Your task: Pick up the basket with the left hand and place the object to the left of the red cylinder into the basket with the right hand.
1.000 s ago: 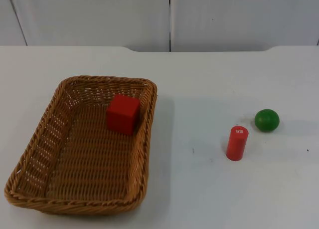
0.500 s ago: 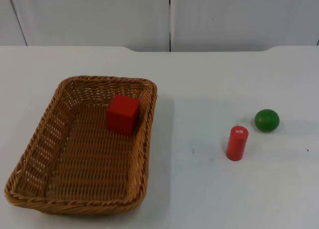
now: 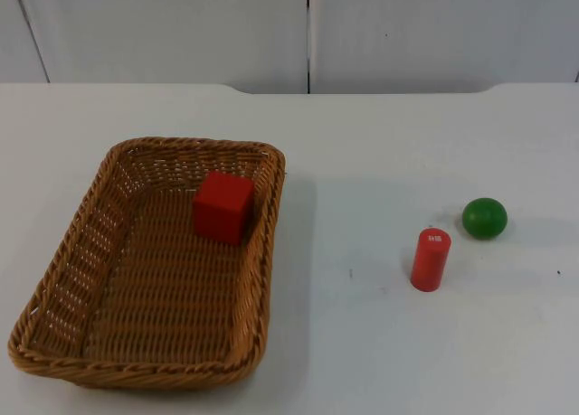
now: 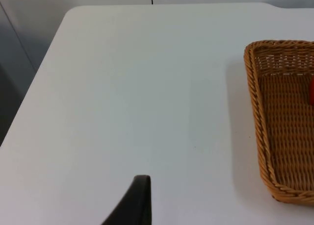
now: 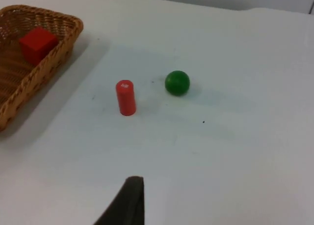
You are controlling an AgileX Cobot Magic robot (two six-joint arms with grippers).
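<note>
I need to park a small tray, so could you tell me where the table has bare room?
The widest bare stretch lies between the basket and the red cylinder. The strip along the grey wall is free too. The cylinder and green ball stand close together, and the red cube sits in the basket.

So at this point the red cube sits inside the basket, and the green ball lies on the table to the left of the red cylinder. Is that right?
Not quite. The red cube does sit inside the basket, but the green ball lies on the table to the right of the red cylinder, slightly behind it. The top view shows this.
</note>
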